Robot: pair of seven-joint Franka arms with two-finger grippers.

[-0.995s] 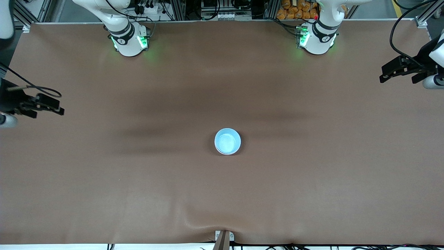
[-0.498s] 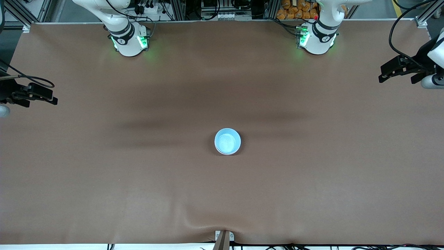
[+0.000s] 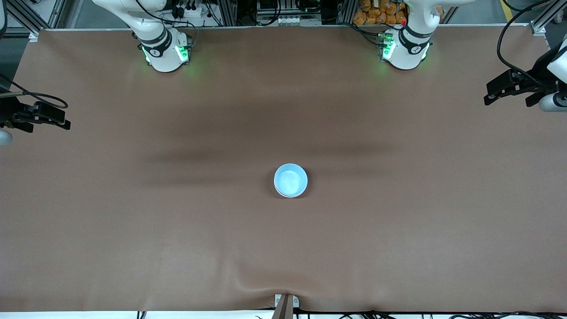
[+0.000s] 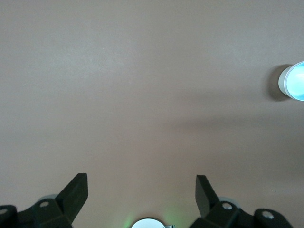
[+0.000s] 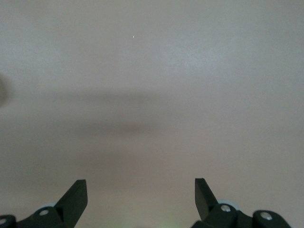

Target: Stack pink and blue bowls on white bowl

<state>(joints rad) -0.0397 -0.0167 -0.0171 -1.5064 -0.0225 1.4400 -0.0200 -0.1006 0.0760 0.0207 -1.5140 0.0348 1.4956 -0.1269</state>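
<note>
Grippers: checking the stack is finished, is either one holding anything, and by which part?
Nothing held: left gripper and right gripper both open, empty.

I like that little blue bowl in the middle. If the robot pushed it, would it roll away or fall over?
Probably neither. The blue bowl sits upright in the white bowl, so it would likely slide, not roll. It looks low and wide, so tipping seems unlikely. Its smooth, shiny inside suggests it could slip in a grip. Both grippers wait open at the table's ends.
</note>
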